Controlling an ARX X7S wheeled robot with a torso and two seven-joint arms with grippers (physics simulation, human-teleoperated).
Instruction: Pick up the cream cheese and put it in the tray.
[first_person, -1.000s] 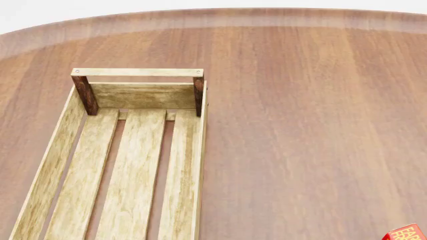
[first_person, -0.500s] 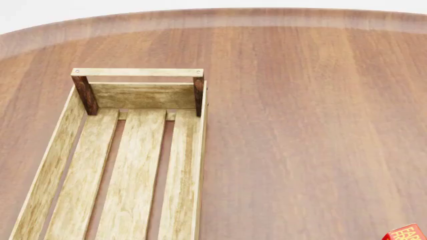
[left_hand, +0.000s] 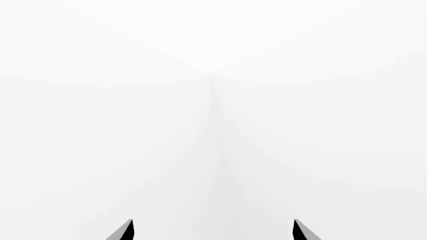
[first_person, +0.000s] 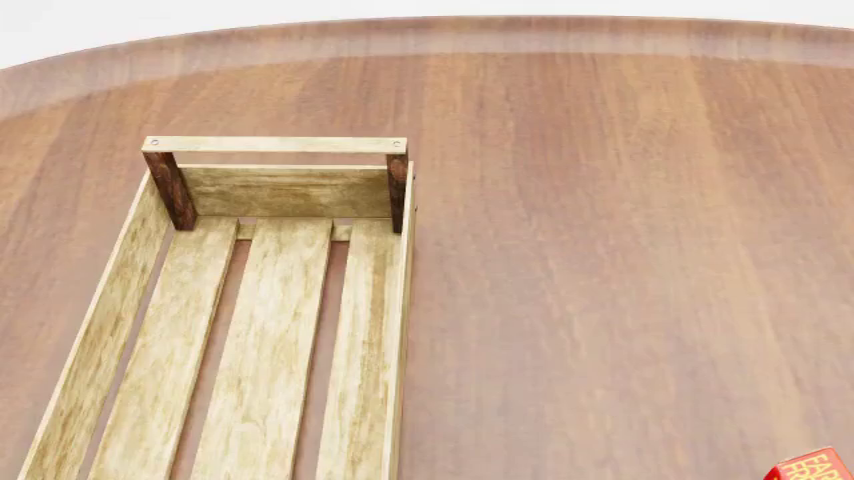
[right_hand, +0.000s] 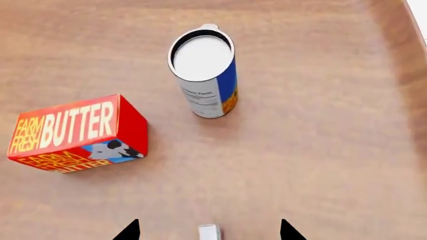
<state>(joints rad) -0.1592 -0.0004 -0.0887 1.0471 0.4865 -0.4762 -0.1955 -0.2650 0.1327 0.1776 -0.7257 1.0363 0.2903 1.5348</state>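
Observation:
The tray (first_person: 287, 192), a long crate of light slatted wood with dark corner posts, lies empty on the left of the round wooden table in the head view. Neither gripper shows in that view. In the right wrist view a small white box end (right_hand: 209, 233), the only visible part of the cream cheese, lies on the table between the spread fingertips of my right gripper (right_hand: 208, 230), which is open and above it. My left gripper (left_hand: 213, 231) is open and faces blank white space with nothing between its tips.
A red-orange box marked BUTTER (right_hand: 73, 130) lies beyond the right gripper, and its corner also shows at the head view's lower right as the butter box (first_person: 814, 468). A blue-and-orange can (right_hand: 203, 75) stands upright beside it. The table edge (right_hand: 417, 20) runs nearby.

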